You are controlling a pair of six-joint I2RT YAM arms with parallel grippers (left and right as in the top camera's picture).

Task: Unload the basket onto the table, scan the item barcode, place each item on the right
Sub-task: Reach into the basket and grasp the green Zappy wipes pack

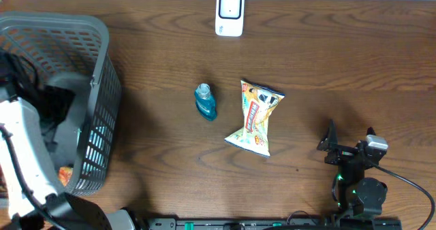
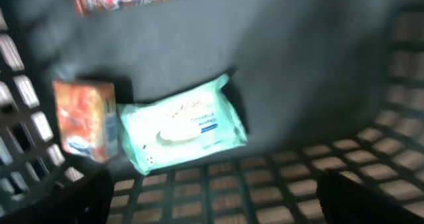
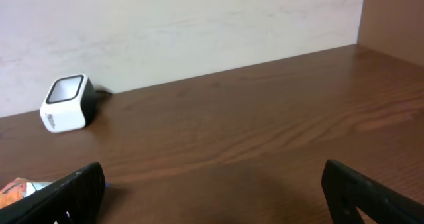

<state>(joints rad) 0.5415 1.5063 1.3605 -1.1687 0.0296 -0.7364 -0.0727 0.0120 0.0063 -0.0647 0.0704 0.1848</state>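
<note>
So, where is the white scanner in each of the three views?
Overhead: white scanner at top centre, far edge of the table.
Left wrist: absent; only the inside of the basket shows.
Right wrist: white scanner at far left, by the wall.
Shared landmark: snack bag, overhead's centre, right wrist's bottom-left corner.
</note>
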